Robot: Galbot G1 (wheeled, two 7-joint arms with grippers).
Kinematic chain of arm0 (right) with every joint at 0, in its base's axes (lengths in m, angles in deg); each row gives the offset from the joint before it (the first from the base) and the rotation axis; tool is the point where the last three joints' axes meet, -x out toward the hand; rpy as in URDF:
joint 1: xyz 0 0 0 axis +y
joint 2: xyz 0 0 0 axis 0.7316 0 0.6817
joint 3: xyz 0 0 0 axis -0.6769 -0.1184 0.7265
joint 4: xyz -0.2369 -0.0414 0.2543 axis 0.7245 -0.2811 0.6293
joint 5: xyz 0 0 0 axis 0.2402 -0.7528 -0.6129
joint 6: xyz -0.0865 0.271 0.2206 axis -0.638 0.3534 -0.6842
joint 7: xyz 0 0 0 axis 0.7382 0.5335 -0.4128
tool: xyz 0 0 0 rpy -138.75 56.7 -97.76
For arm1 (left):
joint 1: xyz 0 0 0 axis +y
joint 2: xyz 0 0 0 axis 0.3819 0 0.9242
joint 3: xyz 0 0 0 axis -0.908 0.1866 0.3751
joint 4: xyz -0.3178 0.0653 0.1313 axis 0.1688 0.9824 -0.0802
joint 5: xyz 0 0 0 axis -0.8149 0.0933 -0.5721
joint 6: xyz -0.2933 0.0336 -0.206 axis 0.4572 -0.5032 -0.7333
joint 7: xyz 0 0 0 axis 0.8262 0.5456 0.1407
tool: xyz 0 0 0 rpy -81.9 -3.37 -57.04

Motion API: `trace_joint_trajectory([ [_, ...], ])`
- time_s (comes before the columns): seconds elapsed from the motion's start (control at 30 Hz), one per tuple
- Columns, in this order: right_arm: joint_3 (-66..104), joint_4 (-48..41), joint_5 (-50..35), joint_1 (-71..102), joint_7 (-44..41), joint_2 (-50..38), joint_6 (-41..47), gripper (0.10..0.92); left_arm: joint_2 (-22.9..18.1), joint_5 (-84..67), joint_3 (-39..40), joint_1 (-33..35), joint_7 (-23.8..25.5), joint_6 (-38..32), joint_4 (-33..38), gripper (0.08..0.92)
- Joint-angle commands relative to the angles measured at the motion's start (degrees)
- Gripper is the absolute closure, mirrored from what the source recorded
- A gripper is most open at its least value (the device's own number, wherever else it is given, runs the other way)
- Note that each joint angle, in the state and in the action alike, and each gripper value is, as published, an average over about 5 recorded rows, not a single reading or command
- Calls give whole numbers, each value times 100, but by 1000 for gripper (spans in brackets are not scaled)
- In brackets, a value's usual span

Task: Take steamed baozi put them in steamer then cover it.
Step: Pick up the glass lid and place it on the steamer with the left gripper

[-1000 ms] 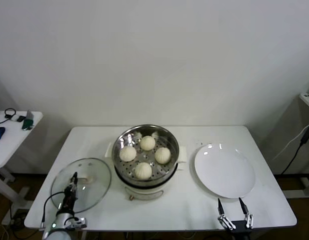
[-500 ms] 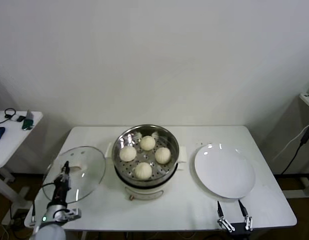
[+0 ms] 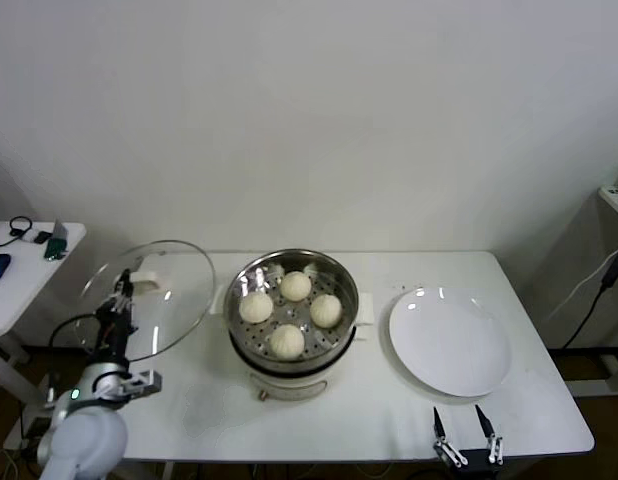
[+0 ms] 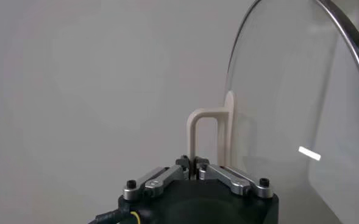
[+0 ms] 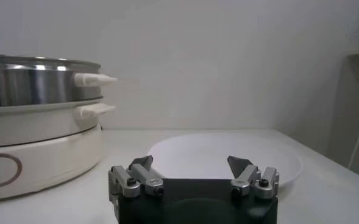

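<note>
**Carrying the cover toward the loaded steamer**

Holding the cover [image 3: 149, 298] by its cream handle [image 4: 211, 137], the left tool [image 3: 117, 300] has its jaws pinched tight on that handle, as the left wrist view shows plainly. The glass lid is off the table [image 3: 389, 415] and tilted nearly on edge, hanging in the air above the table's left end, just beside the steamer [image 3: 291, 305] but not over it and not touching it.

The loading part of the job looks finished. All four steamed baozi [image 3: 290, 311] sit inside the steel basket on its perforated floor, one toward the back, one at the left, one at the right and one at the front, close together but each sitting on its own. The white plate [image 3: 450, 341] to the right of the steamer has nothing on it.

The right tool [image 3: 464, 441] waits at the near right edge of the table, just in front of the plate, with its jaws spread wide and nothing between them.

What remains, by my reading, is the final step only: bring the cover across until it is centred above the basket, level it out from its steep tilt, lower it so the metal rim seats on the steamer's edge, then let go of the handle.
</note>
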Motion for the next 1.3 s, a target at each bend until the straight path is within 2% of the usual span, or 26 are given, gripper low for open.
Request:
trace_joint_trajectory([
  [0.03,-69,-56,83,-40,53,7,6,203,157,439,1364,-436,987,1310,1082,865],
  [0.2,-168,-190,75,-155,24,21,-94,203,-325,1294,2171,-779,1275,1419,940,865],
  [0.33,-254,-295,57,-240,20,17,-169,203,-884,1985,2826,-1066,1411,1487,615,865],
  [0.53,-318,-436,-22,-329,32,-11,-247,203,-1845,2886,3303,-1334,1419,1415,48,865],
  [0.63,-316,-463,-111,-337,44,-67,-280,203,-2144,3152,3432,-1319,1416,1378,-185,865],
  [0.97,-299,-550,-282,-324,70,-232,-397,203,-2594,3604,3562,-1237,1247,1342,-712,865],
  [1.3,-294,-571,-286,-317,64,-233,-440,203,-2568,3640,3523,-1255,1218,1372,-865,865],
])
